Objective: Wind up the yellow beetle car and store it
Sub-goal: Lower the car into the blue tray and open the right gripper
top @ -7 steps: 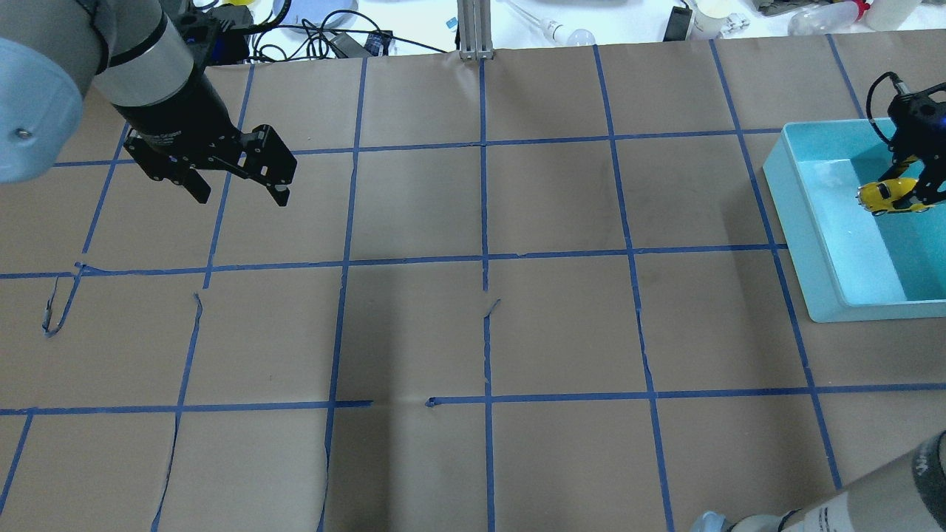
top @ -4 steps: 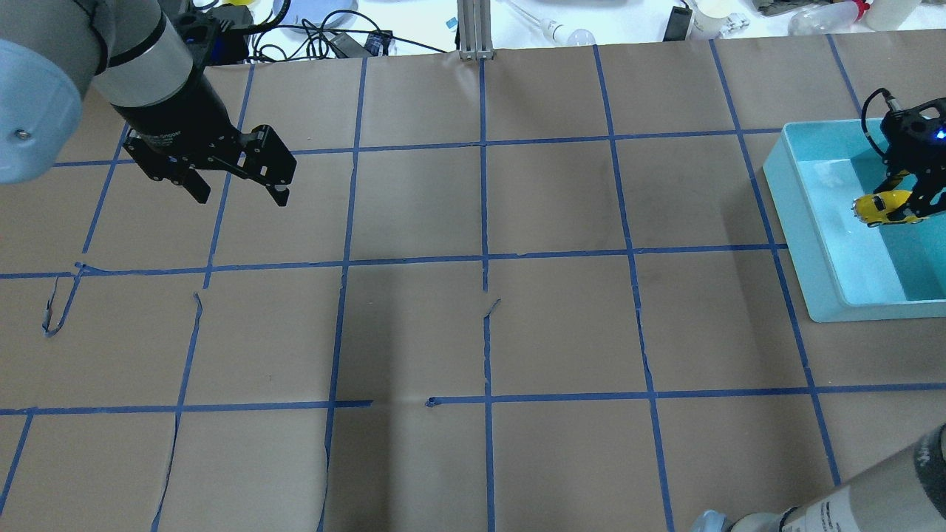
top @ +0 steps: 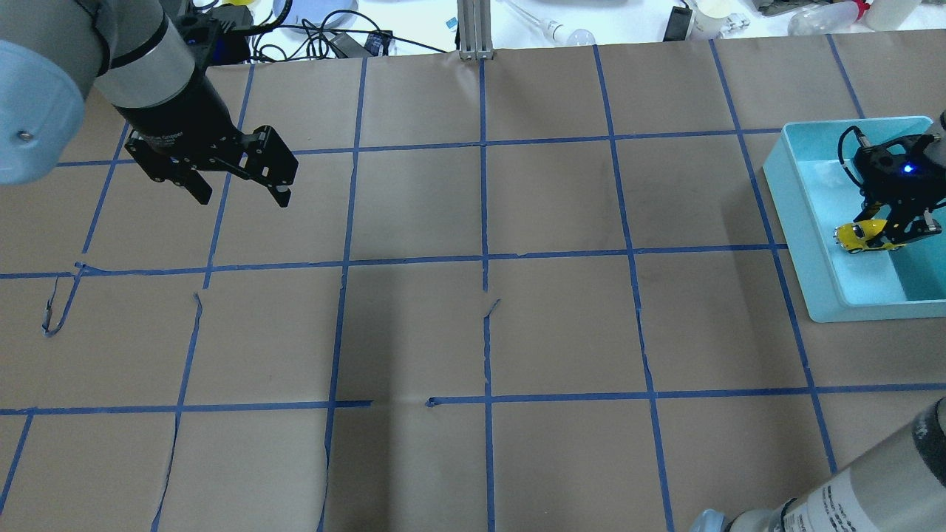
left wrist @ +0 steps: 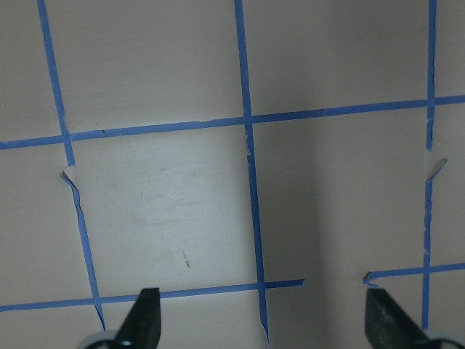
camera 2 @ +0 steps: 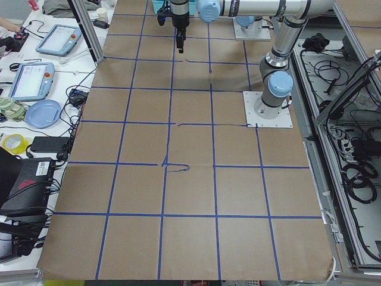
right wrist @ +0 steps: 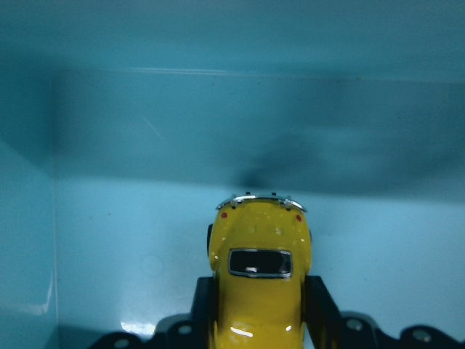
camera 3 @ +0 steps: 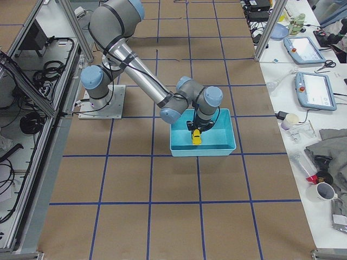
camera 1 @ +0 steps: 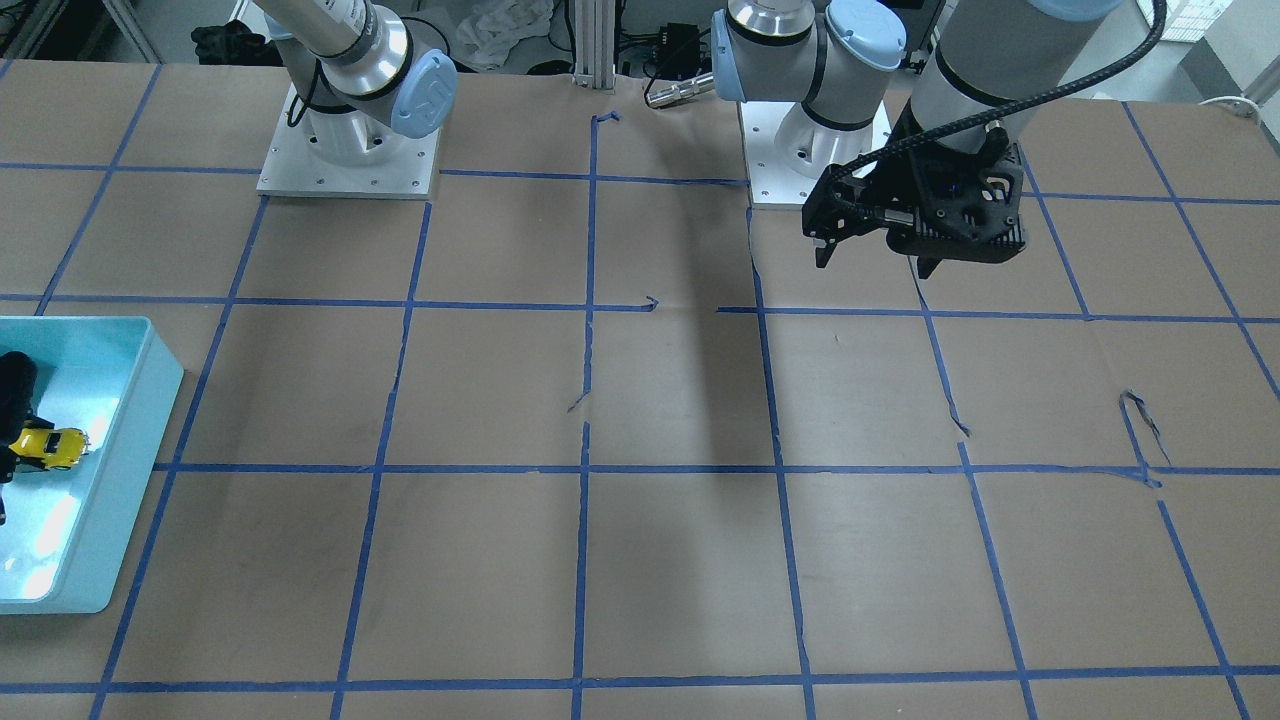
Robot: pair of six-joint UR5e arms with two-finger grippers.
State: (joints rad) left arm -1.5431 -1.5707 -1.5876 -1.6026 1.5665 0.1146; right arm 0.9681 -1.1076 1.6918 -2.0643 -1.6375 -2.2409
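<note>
The yellow beetle car (top: 859, 236) hangs inside a teal bin (top: 857, 310) at the table's right edge, close to the bin's left wall. My right gripper (top: 894, 227) is shut on it. In the right wrist view the car (right wrist: 260, 269) sits between the black fingers (right wrist: 322, 305), its silver bumper facing the bin's wall (right wrist: 218, 116). Whether its wheels touch the floor I cannot tell. The front-facing view shows the car (camera 1: 48, 447) in the bin (camera 1: 130, 470). My left gripper (top: 240, 193) hovers open over the far left of the table, nothing between its fingers (left wrist: 145, 314).
Brown paper with a blue tape grid (top: 484, 258) covers the table; some tape strips (top: 55, 310) are peeling. Cables and clutter (top: 332, 33) lie beyond the far edge. Both arm bases (camera 1: 345, 150) stand on the robot's side.
My right gripper has carried the car lower and toward the bin's left wall. The left arm has not moved.
</note>
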